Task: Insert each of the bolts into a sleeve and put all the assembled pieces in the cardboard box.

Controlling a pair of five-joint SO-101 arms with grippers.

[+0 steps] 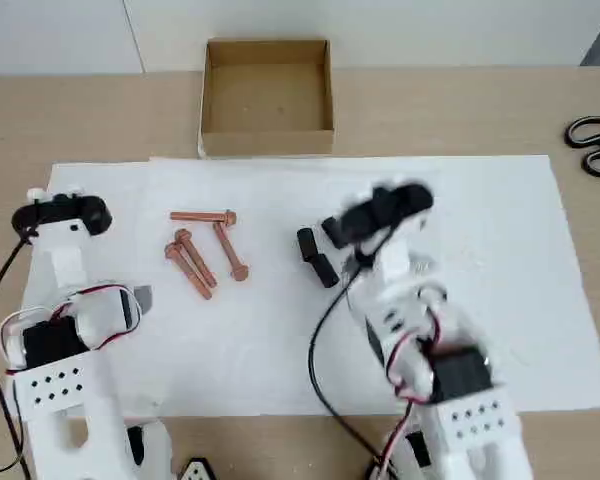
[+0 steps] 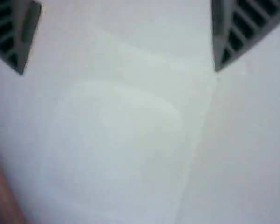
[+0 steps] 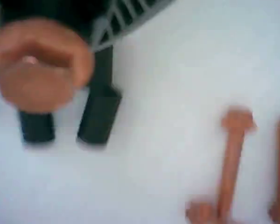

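Blurred bolt (image 3: 37, 65) in right gripper (image 1: 355, 225), sleeves (image 3: 98, 116) half hidden

The left tool (image 2: 119, 70) hangs with jaws spread wide, while the right tool (image 1: 365, 222) clamps a bolt (image 3: 39, 65).

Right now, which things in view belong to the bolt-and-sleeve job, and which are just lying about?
For the job: loose bolts, held bolt, black sleeves, cardboard box.

Lying about: scissors, white paper sheet.
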